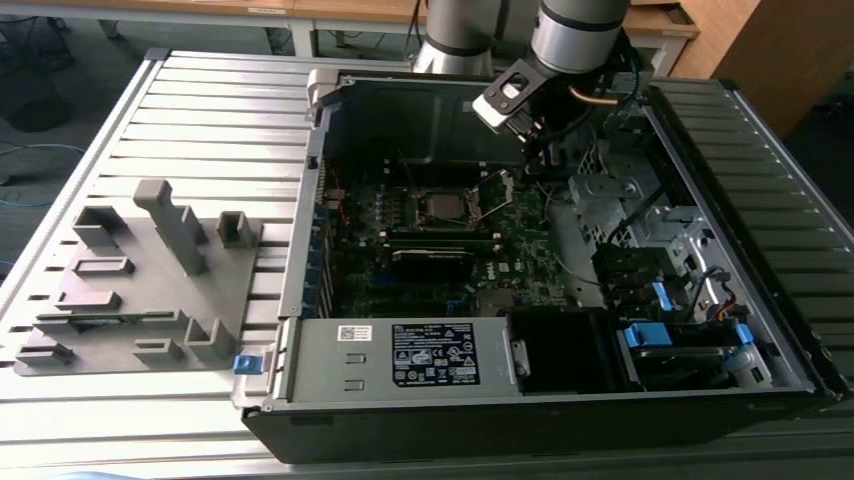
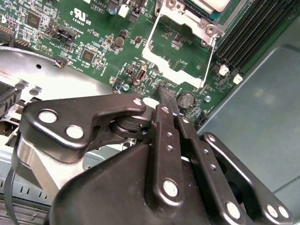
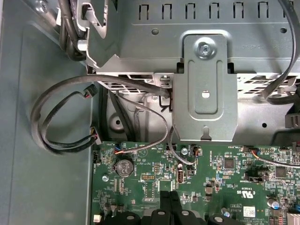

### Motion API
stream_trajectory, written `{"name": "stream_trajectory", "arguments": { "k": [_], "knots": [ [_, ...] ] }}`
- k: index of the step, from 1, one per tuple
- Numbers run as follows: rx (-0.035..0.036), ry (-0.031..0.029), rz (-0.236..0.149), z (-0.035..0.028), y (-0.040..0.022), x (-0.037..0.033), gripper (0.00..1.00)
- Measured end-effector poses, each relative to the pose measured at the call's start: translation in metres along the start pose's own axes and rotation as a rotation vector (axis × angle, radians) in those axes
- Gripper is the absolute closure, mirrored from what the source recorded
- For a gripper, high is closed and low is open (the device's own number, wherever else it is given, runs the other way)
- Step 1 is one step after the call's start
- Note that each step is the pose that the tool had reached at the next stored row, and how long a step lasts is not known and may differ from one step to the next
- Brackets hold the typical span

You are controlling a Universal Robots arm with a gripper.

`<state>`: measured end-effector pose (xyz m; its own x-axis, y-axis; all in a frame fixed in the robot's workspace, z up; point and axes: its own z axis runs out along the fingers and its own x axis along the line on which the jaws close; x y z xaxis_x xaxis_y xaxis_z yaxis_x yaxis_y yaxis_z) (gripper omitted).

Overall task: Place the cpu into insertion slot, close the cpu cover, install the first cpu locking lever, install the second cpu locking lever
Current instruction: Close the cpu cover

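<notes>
While the pincer (image 2: 165,93) hangs with fingers pressed together, gripping nothing we can see, the cpu cover (image 2: 171,71) lies open just beyond its tips.

cpu cover (image 2: 168,70) shiny bare metal; claw (image 2: 164,92) semi-gloss blk metal; mobo (image 3: 211,178) smooth green pcb.
</notes>
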<state>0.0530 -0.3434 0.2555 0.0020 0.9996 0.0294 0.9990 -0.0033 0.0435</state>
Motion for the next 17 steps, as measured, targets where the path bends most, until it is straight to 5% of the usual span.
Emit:
{"name": "stream_trajectory", "arguments": {
  "k": [3, 4, 12, 17],
  "knots": [
    [0.0314, -0.0001, 0.001, 0.0007, 0.0005, 0.0, 0.89],
    [0.034, -0.0002, 0.001, 0.0006, 0.0005, 0.0, 0.89],
    [0.035, 0.0001, 0.001, 0.0012, 0.0044, 0.0, 0.89],
    [0.035, -0.0001, 0.001, 0.009, 0.0044, -0.0002, 0.89]
  ]
}}
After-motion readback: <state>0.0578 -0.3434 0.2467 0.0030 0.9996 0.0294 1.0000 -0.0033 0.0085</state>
